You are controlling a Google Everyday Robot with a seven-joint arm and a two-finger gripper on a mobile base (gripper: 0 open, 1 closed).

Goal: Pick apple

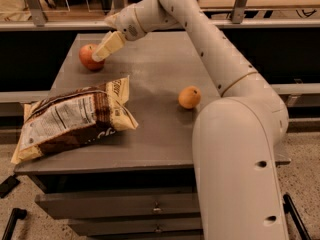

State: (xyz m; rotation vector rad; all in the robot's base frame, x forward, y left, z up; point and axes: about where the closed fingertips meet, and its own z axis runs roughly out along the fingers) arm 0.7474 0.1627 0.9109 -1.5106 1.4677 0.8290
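The reddish-orange apple (89,56) sits near the far left corner of the grey table (155,129). My gripper (103,51) hangs at the end of the white arm, reaching across the table, with its pale fingers (110,45) right beside the apple's right side and slightly above it. Whether it touches the apple does not show. A smaller plain orange fruit (189,97) lies on the right part of the table, apart from the gripper.
A brown and white snack bag (75,119) lies flat on the table's front left. My white arm's base (240,174) fills the front right. Drawers (125,204) sit under the tabletop. A railing and shelf run behind the table.
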